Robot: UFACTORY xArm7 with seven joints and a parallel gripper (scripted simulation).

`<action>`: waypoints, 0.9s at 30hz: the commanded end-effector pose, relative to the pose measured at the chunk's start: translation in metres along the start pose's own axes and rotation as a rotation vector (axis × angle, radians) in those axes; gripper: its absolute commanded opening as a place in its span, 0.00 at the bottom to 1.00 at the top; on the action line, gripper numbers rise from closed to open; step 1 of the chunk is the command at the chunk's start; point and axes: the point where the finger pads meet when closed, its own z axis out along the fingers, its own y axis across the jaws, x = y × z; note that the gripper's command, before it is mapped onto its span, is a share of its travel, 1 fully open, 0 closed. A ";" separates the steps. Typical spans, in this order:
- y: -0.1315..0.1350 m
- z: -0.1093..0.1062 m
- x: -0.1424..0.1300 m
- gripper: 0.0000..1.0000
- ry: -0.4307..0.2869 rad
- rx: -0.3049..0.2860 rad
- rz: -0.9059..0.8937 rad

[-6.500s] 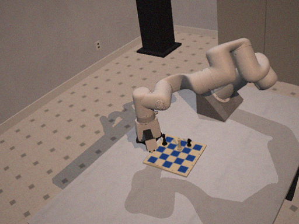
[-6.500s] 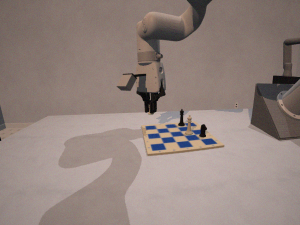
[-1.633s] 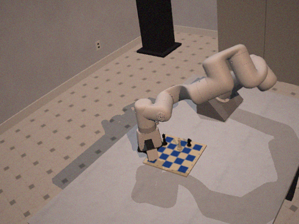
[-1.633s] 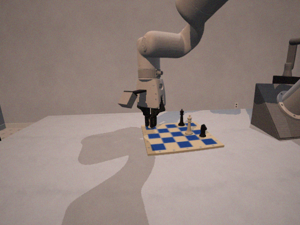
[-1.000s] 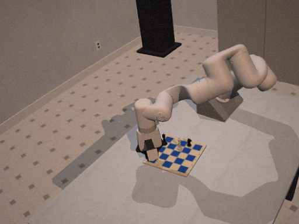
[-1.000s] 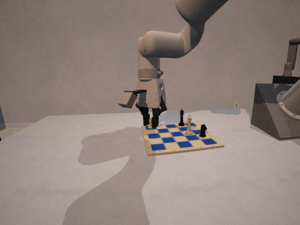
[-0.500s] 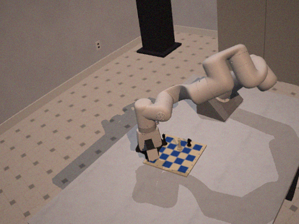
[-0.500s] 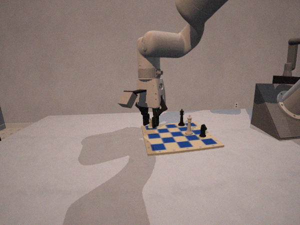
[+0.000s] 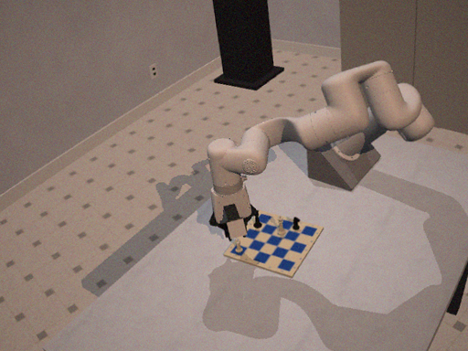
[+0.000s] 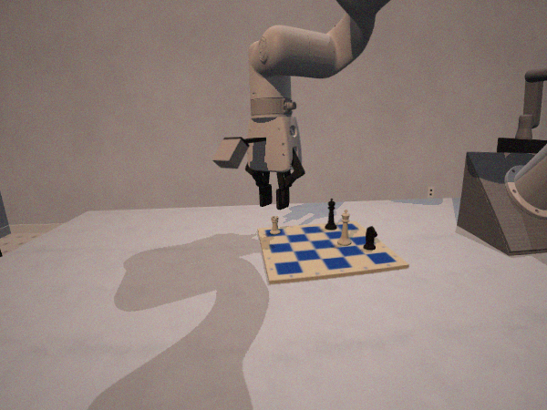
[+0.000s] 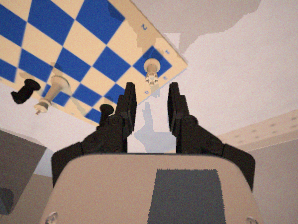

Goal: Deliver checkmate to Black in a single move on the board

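The small blue and cream chessboard [image 10: 328,251] lies on the grey table. A white rook [image 10: 274,225] stands upright on the board's corner square; it also shows in the wrist view [image 11: 152,70] and in the top view [image 9: 239,245]. A black king [image 10: 331,214], a tall white piece [image 10: 345,228] and a black knight [image 10: 370,238] stand upright along the far side. My gripper [image 10: 273,198] hangs a little above the rook, partly open, with nothing between the fingers.
The arm's grey base block [image 10: 501,200] stands on the table to the right of the board. A black pedestal [image 9: 243,27] stands on the floor far behind the table.
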 end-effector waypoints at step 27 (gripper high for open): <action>0.001 -0.045 0.000 1.00 0.000 -0.005 0.000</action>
